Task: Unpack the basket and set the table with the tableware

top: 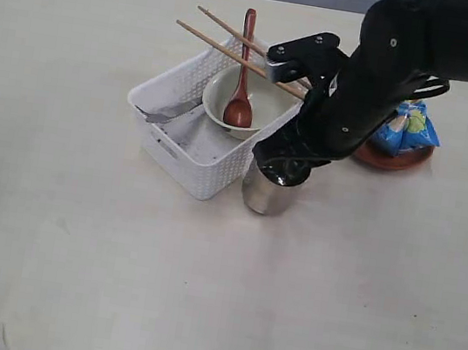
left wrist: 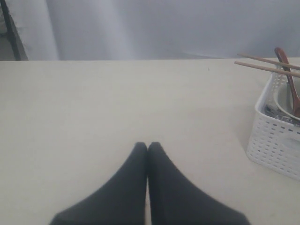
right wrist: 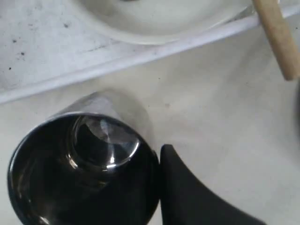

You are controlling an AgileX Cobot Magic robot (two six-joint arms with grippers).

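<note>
The white basket (top: pixel 186 155) stands at the table's middle back. It holds the whitish bowl (top: pixel 266 105) with the wooden spoon (top: pixel 240 97) in it, and steel cutlery (top: pixel 165 115) lies on the basket floor. The chopsticks (top: pixel 223 41) rest across the basket's rim. The steel cup (top: pixel 265 193) stands upright on the table (top: pixel 112 280), right beside the basket. My right gripper (top: pixel 281 169) is shut on the cup's rim (right wrist: pixel 79 164), with one finger (right wrist: pixel 187 197) pressed to the outer wall. My left gripper (left wrist: pixel 148 144) is shut and empty over bare table, left of the basket (left wrist: pixel 274 140).
A brown plate (top: pixel 392 159) with a blue snack packet (top: pixel 409 126) on it sits behind the right arm at the right. The right arm's dark bulk hangs over the basket's right corner and the chopsticks' ends.
</note>
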